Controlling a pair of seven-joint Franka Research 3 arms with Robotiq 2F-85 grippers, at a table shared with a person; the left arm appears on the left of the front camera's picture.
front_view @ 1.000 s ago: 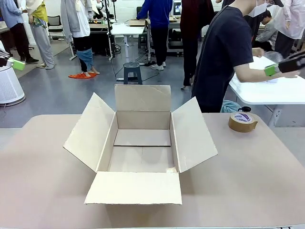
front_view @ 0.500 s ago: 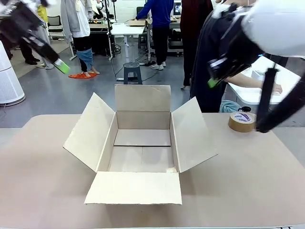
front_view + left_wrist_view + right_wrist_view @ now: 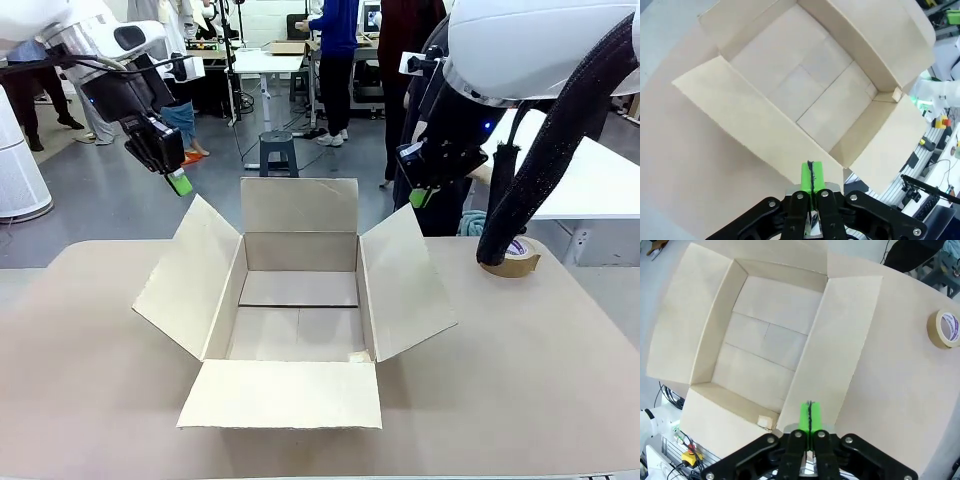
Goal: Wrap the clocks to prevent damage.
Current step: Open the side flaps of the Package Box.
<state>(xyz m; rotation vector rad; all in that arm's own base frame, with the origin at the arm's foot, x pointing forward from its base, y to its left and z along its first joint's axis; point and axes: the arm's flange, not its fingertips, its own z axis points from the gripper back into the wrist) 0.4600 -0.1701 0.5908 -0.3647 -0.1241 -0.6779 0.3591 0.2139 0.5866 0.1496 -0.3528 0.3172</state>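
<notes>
Cardboard box (image 3: pixel 300 330) is being seen standing open at the middle of the table (image 3: pixel 90 380), all four flaps being spread outward and its bare floor being exposed. A small pale scrap (image 3: pixel 357 355) is being seen lying in the near right corner of that floor. The left gripper (image 3: pixel 180 184) is being held in the air above and beyond the box's left flap (image 3: pixel 190 275), tilted down toward it. In the left wrist view the left gripper (image 3: pixel 810 172) is being shown with its green pads (image 3: pixel 805 175) pressed flat together, nothing being gripped between them and nothing being touched, the box (image 3: pixel 805 75) lying below. The right gripper (image 3: pixel 418 197) is being held likewise in the air, just above the far corner of the right flap (image 3: pixel 405 280) and apart from it. In the right wrist view the right gripper (image 3: pixel 810 412) is being shown fully closed on nothing, its pads meeting over that flap, with the box (image 3: pixel 765 340) underneath. A roll of brown packing tape (image 3: pixel 510 257) is being seen lying flat on the table, to the right of the box and well apart from it, and the same roll (image 3: pixel 946 328) is being caught near the edge of the right wrist view.
</notes>
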